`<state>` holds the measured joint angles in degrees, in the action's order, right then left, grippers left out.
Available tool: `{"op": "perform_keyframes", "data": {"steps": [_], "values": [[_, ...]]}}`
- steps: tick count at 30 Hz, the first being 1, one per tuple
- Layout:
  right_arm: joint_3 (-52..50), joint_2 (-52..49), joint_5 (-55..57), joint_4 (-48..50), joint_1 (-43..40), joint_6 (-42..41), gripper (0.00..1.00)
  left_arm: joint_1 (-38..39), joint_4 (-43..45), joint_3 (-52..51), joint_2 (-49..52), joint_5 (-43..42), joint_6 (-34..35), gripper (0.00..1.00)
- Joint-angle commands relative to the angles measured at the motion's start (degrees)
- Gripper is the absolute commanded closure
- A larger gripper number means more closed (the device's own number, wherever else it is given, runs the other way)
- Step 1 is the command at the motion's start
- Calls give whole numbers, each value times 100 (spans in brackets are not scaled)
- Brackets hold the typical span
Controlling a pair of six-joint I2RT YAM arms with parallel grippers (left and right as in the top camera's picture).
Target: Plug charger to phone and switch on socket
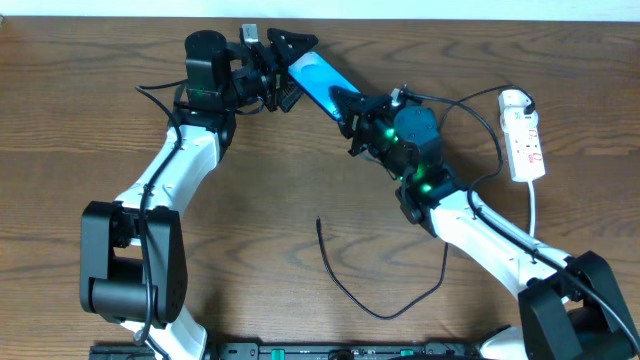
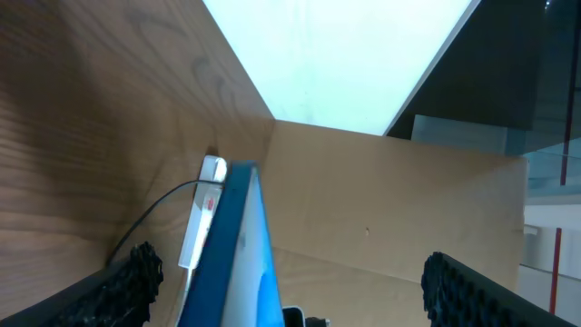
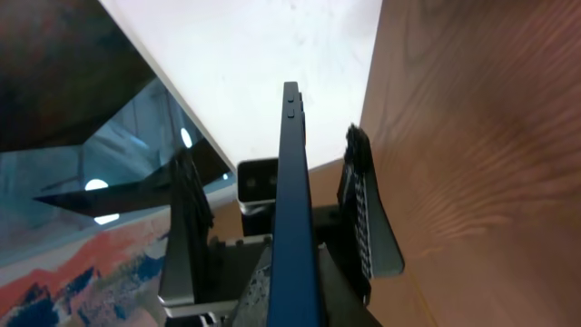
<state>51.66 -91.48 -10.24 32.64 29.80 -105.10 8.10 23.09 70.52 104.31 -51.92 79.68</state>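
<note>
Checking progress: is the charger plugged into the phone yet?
Unplugged: the charger lies on the table, well apart from the phone.

Brown wood-grain table [image 1: 80,120]; pale wall [image 1: 450,8], probably.

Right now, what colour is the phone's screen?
Light blue, inside a black edge. The phone shows it best in the overhead view.

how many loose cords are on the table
2. A thin black cable curls across the lower middle of the table, one end hidden under the right arm. A white cord runs down from the power strip at the right. Arm wiring not counted.
</note>
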Motion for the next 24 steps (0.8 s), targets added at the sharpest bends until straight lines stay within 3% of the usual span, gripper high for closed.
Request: {"op": "perform_keyframes", "data": {"steps": [1, 4, 14, 19, 24], "values": [[118, 24, 249, 87, 120, -76, 99, 15, 37, 37, -166, 55, -11, 7], [118, 24, 308, 105, 160, -72, 98, 15, 33, 31, -166, 15, -13, 8], [118, 24, 299, 103, 179, -72, 98, 168, 13, 31, -166, 39, -13, 25], [118, 24, 214, 105, 181, -74, 99, 223, 13, 31, -166, 61, -15, 27], [118, 24, 214, 105, 181, -74, 98, 223, 13, 31, -166, 59, -13, 35]]}}
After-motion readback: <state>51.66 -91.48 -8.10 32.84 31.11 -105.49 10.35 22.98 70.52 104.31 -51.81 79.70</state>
